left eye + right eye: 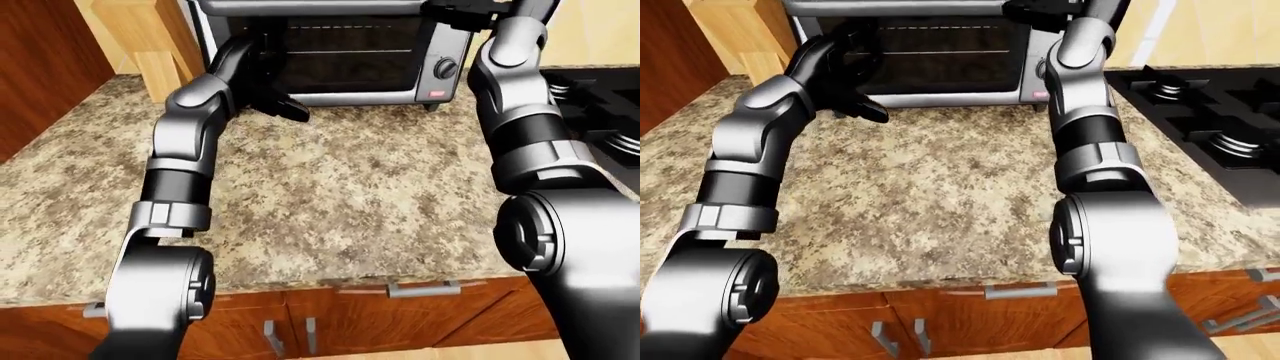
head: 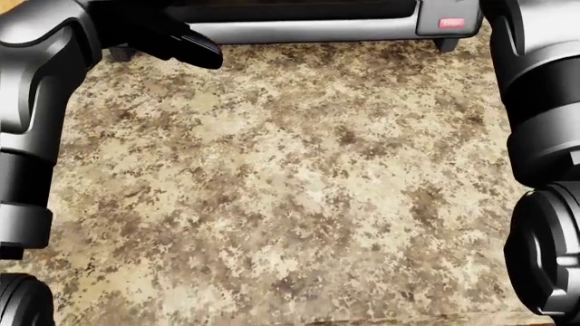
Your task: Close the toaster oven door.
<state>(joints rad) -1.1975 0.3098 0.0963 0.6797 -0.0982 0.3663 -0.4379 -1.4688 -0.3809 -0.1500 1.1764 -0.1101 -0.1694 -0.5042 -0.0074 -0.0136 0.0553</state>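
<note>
Nearest, at the bottom of the left-eye view, the granite counter (image 1: 330,195) ends above wooden cabinet doors (image 1: 350,322); its speckled middle lies bare between both arms. At upper centre stands the toaster oven (image 1: 340,52). The left hand (image 1: 272,101), fingers loosely spread, grasping nothing, hangs by its lower-left corner. The right hand (image 1: 460,11) reaches the upper-right corner; its grip cannot be told. A stove (image 1: 1210,112) lies at the right-eye view's right.

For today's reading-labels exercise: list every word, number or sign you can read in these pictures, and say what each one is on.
None can be read.
Red label on the toaster oven: pale marks, too blurred.
Knob: no legible markings.
</note>
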